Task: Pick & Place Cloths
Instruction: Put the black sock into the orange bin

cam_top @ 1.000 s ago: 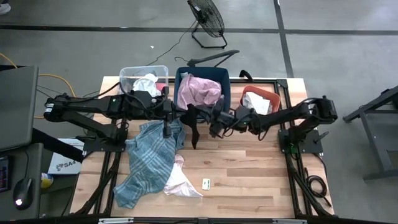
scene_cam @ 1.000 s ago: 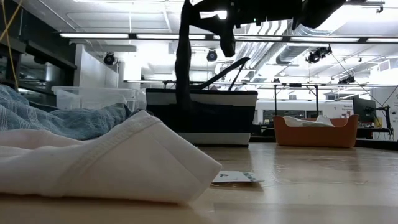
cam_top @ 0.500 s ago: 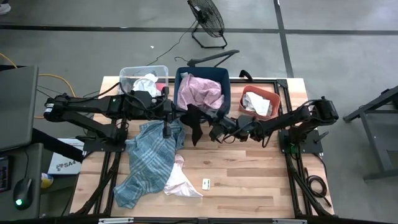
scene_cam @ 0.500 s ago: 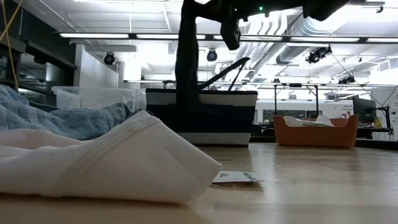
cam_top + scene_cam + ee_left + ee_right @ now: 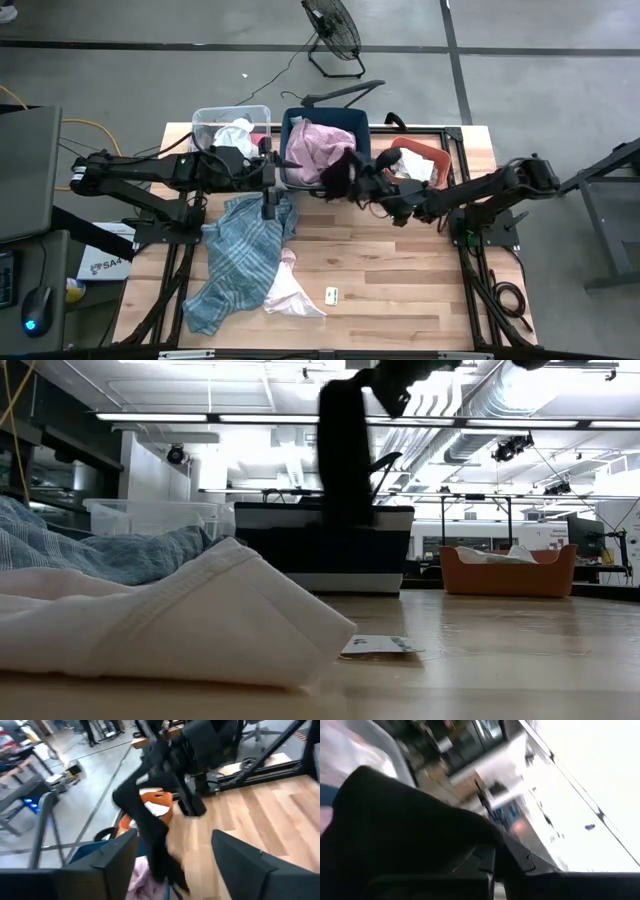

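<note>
Right gripper (image 5: 362,172): fingers pressed together on a black cloth (image 5: 338,175), held in the air over the front edge of the navy bin (image 5: 292,122)
Black cloth: hangs down dark and narrow from the right gripper in the low view (image 5: 343,460); seen from the left wrist it dangles in front of the orange bin (image 5: 159,799); it fills most of the right wrist view (image 5: 395,835)
Left gripper (image 5: 268,205): fingers spread, nothing between them, hovering above the top corner of the teal plaid cloth (image 5: 235,255), just left of the navy bin's front
Teal plaid cloth: spread across the left half of the table (image 5: 420,290), rumpled
Pale pink-white cloth (image 5: 288,292): lies at the plaid cloth's lower right edge, touching it; closest thing in the low view (image 5: 160,620)
Mauve-pink cloth (image 5: 318,145): heaped inside the navy bin
White cloth (image 5: 234,134): in the clear bin (image 5: 205,118) at the table's back left
Orange bin (image 5: 440,158): back right, holds a white cloth (image 5: 418,168)
Paper tag (image 5: 331,294): flat on the wood, just right of the pale cloth
</note>
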Robot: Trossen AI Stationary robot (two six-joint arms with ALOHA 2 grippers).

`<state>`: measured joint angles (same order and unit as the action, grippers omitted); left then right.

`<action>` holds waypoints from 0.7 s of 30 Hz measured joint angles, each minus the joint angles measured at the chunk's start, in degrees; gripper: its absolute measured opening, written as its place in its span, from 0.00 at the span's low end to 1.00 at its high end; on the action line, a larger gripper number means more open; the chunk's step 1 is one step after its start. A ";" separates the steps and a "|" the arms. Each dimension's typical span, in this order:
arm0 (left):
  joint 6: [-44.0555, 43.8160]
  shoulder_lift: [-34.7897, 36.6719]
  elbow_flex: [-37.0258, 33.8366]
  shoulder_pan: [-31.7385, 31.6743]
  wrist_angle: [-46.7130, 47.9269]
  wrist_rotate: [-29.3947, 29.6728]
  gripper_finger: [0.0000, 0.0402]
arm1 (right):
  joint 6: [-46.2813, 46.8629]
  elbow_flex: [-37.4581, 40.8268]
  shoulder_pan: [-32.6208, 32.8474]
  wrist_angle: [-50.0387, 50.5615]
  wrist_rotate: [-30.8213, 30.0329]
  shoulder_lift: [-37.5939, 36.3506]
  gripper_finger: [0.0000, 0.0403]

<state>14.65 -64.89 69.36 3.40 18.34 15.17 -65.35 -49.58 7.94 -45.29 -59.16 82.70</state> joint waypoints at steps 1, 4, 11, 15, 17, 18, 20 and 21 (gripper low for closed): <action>0.10 0.15 0.00 0.00 0.03 0.80 0.65 | 0.65 0.00 0.00 1.12 -2.21 -1.04 0.01; -0.37 0.74 -0.02 0.00 0.33 3.11 0.70 | 2.48 0.00 0.00 4.14 -9.34 -4.37 0.01; -2.89 2.35 0.01 0.00 2.36 3.72 0.71 | 7.74 0.00 -0.01 7.83 -20.32 -12.37 0.01; -3.47 3.02 -0.06 0.00 4.08 3.75 0.71 | 11.58 0.00 -0.16 8.68 -22.18 -15.77 0.01; -4.09 3.16 0.00 0.00 4.70 3.81 0.71 | 12.92 0.00 -0.94 8.89 -22.80 -17.12 0.01; -4.43 3.44 -0.01 -0.02 5.50 3.81 0.71 | 13.33 0.00 -1.28 9.16 -23.18 -17.80 0.01; -4.87 3.78 -0.02 0.00 6.79 3.81 0.71 | 14.23 0.00 -2.02 10.89 -23.62 -19.18 0.01; -5.26 3.86 0.01 0.00 6.94 3.83 0.71 | 14.90 0.00 -2.48 12.16 -24.15 -19.73 0.01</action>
<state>9.39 -61.02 69.38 3.40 25.28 19.00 -50.45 -49.58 5.47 -33.13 -83.31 62.97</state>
